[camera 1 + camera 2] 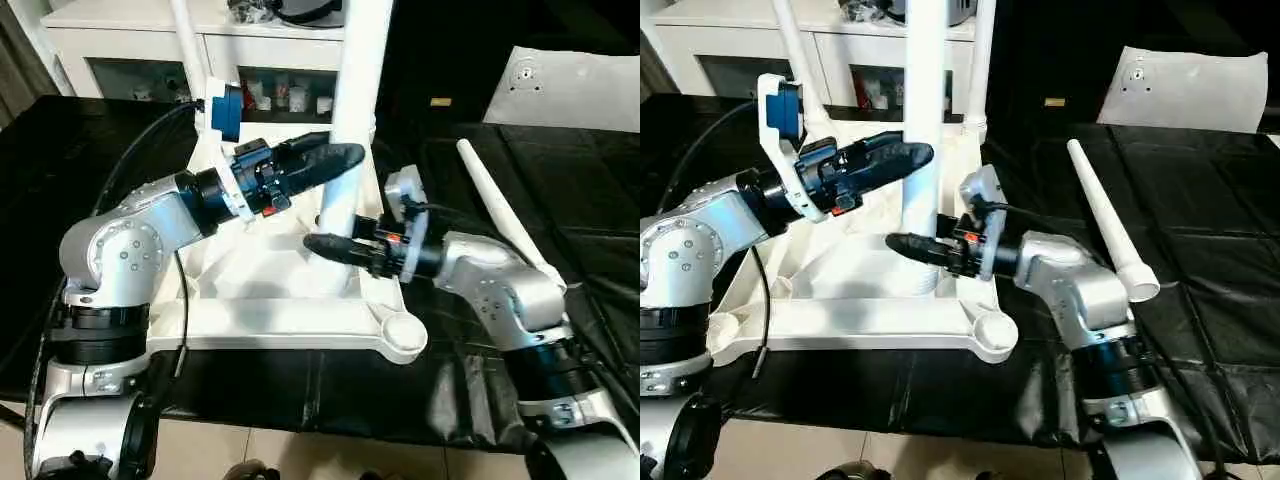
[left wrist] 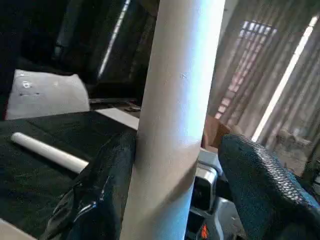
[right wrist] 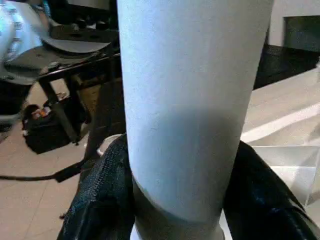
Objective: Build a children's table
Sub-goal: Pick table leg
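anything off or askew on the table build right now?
Nothing damaged or spilled. One spare leg lies loose on the black work table, beside the upturned tabletop. The leg in both grippers stands upright in it.

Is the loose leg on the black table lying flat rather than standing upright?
Yes, the loose leg lies flat on the black table.

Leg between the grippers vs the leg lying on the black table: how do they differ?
Pose: the gripped leg stands upright on the tabletop; the loose leg lies flat on the black table.
Contact: the right gripper clasps the upright leg low down and the left gripper flanks it higher with one finger off; nothing touches the loose leg.
Shared: both are white tubes.
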{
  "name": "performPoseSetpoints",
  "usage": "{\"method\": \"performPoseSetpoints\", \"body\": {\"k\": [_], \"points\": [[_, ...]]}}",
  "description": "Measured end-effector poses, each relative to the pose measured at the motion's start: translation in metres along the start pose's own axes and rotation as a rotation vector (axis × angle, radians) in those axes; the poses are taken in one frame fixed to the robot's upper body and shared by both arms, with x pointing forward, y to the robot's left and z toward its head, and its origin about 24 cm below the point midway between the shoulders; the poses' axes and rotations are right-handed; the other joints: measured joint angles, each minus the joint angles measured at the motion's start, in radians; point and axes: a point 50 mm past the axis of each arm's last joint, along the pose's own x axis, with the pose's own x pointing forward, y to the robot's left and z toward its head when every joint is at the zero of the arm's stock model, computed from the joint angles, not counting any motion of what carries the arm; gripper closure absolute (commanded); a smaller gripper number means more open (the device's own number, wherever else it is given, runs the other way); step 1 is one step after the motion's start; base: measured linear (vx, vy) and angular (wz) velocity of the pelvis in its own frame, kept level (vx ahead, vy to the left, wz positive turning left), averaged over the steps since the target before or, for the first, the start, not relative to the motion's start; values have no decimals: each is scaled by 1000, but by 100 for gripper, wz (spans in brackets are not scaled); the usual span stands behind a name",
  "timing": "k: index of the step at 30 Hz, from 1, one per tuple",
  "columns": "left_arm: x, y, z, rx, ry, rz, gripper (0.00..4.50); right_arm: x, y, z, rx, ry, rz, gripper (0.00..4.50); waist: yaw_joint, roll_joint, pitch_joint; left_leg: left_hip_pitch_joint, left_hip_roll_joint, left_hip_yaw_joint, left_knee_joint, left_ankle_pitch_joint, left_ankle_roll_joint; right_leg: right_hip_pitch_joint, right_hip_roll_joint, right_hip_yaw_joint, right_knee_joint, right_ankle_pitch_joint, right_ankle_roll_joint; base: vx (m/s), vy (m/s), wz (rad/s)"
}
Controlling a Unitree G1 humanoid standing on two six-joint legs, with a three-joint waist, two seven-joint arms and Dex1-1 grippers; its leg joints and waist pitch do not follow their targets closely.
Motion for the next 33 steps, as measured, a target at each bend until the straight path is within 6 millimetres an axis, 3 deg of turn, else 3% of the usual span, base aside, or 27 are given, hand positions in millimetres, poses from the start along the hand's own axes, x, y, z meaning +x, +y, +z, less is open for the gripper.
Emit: {"method": "performPoseSetpoints", "body": {"k": [11, 32, 33], "points": [[4, 6, -8, 30, 55, 11, 260, -1, 1, -2, -4, 30, 18, 261, 0, 0, 0, 0, 0, 0, 0, 0, 0, 0, 0, 0, 0, 0, 0, 0, 0, 0], [6, 11, -12, -62, -4, 81, 265, -2, -3, -3, 1, 25, -21, 261, 0, 0, 0, 0, 0, 0, 0, 3, 4, 0, 0, 0, 0, 0, 0, 0, 0, 0], [6, 12, -12, -54, -1, 87, 265, -1, -4, -3, 4, 26, -26, 226, -1, 0, 0, 0, 0, 0, 0, 3, 4, 0, 0, 0, 0, 0, 0, 0, 0, 0]]}}
